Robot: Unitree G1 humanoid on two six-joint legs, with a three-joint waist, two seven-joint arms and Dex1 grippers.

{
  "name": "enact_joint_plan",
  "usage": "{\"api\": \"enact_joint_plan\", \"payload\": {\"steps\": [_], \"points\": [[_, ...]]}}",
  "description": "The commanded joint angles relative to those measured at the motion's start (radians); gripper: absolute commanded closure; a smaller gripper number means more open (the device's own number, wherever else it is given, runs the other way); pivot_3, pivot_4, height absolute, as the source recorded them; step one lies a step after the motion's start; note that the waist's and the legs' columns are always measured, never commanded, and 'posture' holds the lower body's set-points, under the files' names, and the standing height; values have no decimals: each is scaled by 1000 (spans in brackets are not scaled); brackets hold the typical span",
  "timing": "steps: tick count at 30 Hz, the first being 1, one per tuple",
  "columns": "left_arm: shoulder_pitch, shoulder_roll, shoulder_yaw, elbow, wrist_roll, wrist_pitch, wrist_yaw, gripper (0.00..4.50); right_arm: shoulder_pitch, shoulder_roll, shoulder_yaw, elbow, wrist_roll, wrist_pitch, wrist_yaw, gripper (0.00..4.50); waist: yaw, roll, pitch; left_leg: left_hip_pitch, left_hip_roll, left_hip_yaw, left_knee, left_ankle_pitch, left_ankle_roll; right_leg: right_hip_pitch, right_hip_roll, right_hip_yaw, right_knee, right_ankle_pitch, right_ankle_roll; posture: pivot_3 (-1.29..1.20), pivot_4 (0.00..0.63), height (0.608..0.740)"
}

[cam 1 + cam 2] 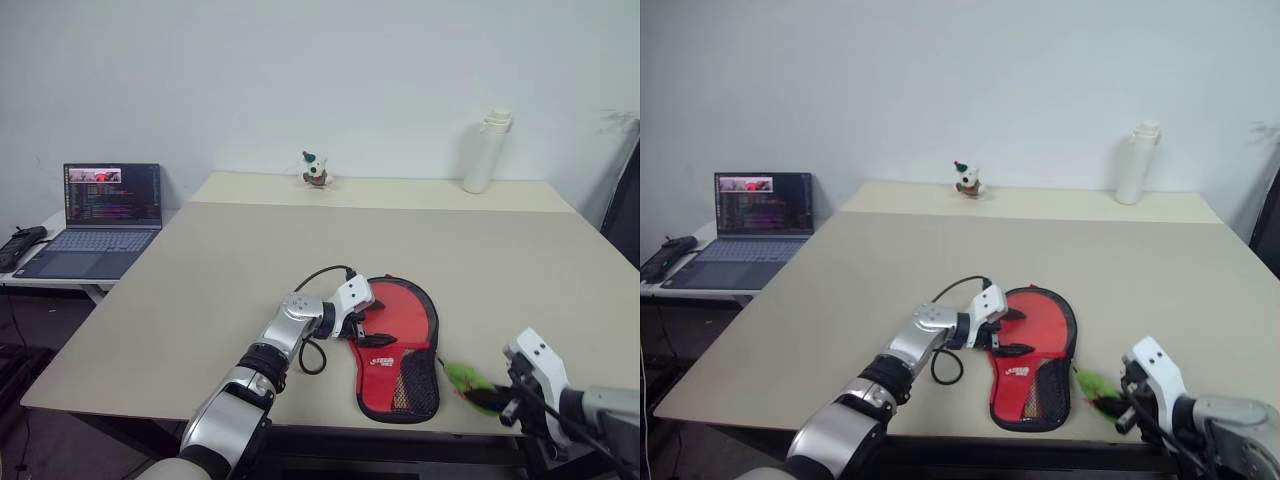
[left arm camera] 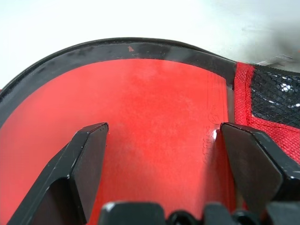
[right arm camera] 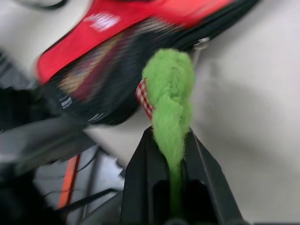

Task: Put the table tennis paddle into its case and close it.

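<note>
The black case (image 1: 436,338) lies with its cover shut near the table's front edge, with its red-and-black mesh pocket (image 1: 416,380) at the near end. The table tennis paddle (image 1: 405,308) rests in it hidden under the round red cover. My left gripper (image 1: 372,331) hangs open just over the left side of the cover, its fingers (image 2: 89,150) spread with nothing between them. My right gripper (image 1: 503,402) is shut on the green charm (image 3: 168,93), which hangs from the case's right edge; the charm (image 1: 468,380) lies right of the case.
An open laptop (image 1: 105,215) sits on a side table at the left. A white bottle (image 1: 487,150) and a small figurine (image 1: 316,170) stand at the far end of the beige table (image 1: 250,260). The case lies close to the table's front edge.
</note>
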Motion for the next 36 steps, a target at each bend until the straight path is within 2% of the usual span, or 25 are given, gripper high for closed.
{"api": "enact_joint_plan", "payload": {"steps": [1,8,12,15,18,23,26,30,32,36], "points": [[30,-10,-66,76,75,17,19,331,76,-40,-10,-95,90,-4,57,4483,0,0,0,0,-1,0,0,0,0,0,-1,0,0,0,1,0,150,740],[23,-16,-61,86,77,13,36,331,185,-80,52,-169,140,-76,74,4483,-2,-6,-4,1,-1,0,2,0,0,1,-2,1,1,-1,-1,0,150,740],[20,-19,-59,89,76,12,42,331,159,-66,118,-149,127,-103,28,4483,-2,-7,-5,2,-1,0,1,0,0,1,-2,0,0,-2,-3,0,150,740],[20,-19,-58,87,75,12,42,331,123,-65,121,-111,127,-116,10,4483,-2,-8,-5,2,-1,0,1,0,0,1,-3,0,0,-2,-3,0,150,740],[23,-19,-59,84,75,14,43,331,107,-85,94,-94,152,-131,38,3703,-1,-9,-5,2,-1,1,1,0,0,1,-3,0,0,-2,-3,0,150,740],[31,-22,-57,69,71,19,44,331,36,-93,2,-61,266,-147,64,2020,-2,-9,-5,2,-1,0,1,0,0,1,-3,0,0,-2,-2,0,150,740],[39,-18,-49,47,61,23,44,331,-36,-97,-46,-13,326,-146,41,2020,-2,-9,-4,2,-1,1,2,0,1,1,-3,1,0,-2,-2,0,150,740],[66,1,-11,-64,9,52,30,331,-142,-97,4,111,204,-263,19,2020,-4,-10,-4,1,-1,1,1,0,1,1,-3,1,0,-2,-2,0,150,740],[103,31,15,-190,-38,97,4,331,-216,-83,51,200,129,-357,27,2020,-9,-10,-1,0,-1,3,0,0,1,-1,-3,2,0,-1,-1,0,150,740],[196,96,58,-492,-129,241,-11,331,-379,-54,231,481,-90,-592,76,2020,-28,-10,9,-1,1,3,-2,0,0,-4,-1,3,0,0,1,0,150,740]]}}
